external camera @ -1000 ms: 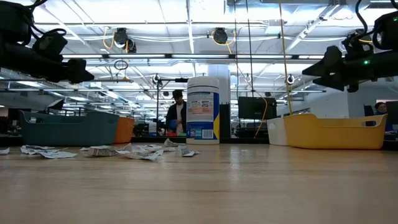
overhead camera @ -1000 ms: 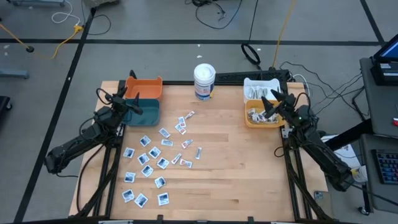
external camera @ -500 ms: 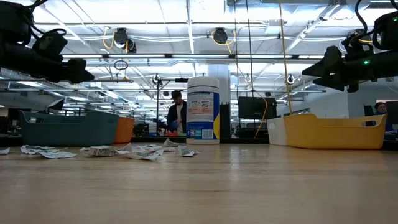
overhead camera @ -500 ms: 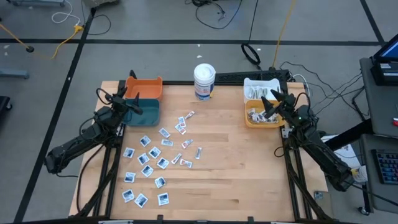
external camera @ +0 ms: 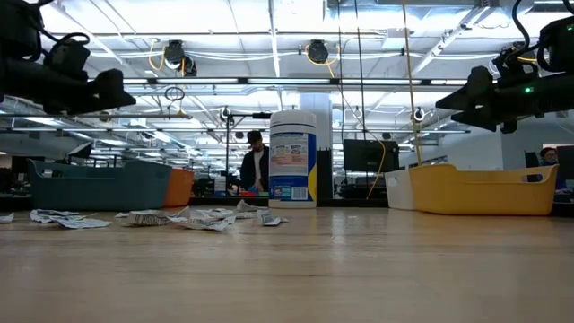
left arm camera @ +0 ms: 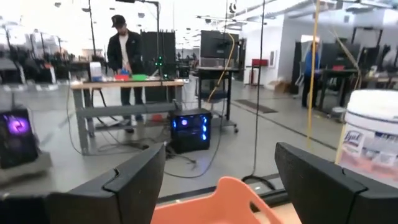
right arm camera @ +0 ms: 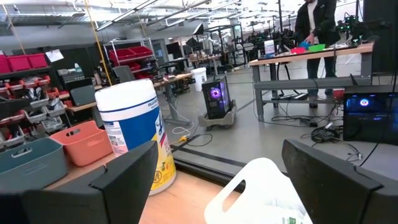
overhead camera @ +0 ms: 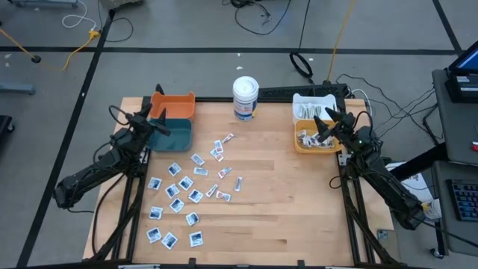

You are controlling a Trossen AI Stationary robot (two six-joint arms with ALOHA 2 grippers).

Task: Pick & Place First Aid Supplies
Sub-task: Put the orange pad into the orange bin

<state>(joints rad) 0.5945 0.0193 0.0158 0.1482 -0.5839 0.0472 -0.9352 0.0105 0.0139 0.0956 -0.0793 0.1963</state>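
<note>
The first aid supplies (overhead camera: pixel 187 187), many small flat packets, lie scattered on the left half of the wooden table (overhead camera: pixel 284 194); in the low view they show as a low litter (external camera: pixel 143 217). My left gripper (overhead camera: pixel 160 123) hovers open above the teal bin (overhead camera: pixel 173 136), well clear of the packets. My right gripper (overhead camera: pixel 323 123) hovers open above the yellow bin (overhead camera: pixel 299 146). Both point roughly level, with nothing between their fingers (left arm camera: pixel 134 180) (right arm camera: pixel 124 180). In the low view they hang high at the left (external camera: pixel 108 90) and right (external camera: pixel 453 99).
An orange bin (overhead camera: pixel 173 103) stands behind the teal one at the far left. A white bin (overhead camera: pixel 314 101) behind the yellow one holds strips; the yellow bin holds packets. A tall white tub (overhead camera: pixel 245 97) stands at the far middle. Bare wood lies centre and right.
My left gripper has rolled a little about its own axis and tipped slightly upward while staying in place over the teal bin. Its fingers stay open.
</note>
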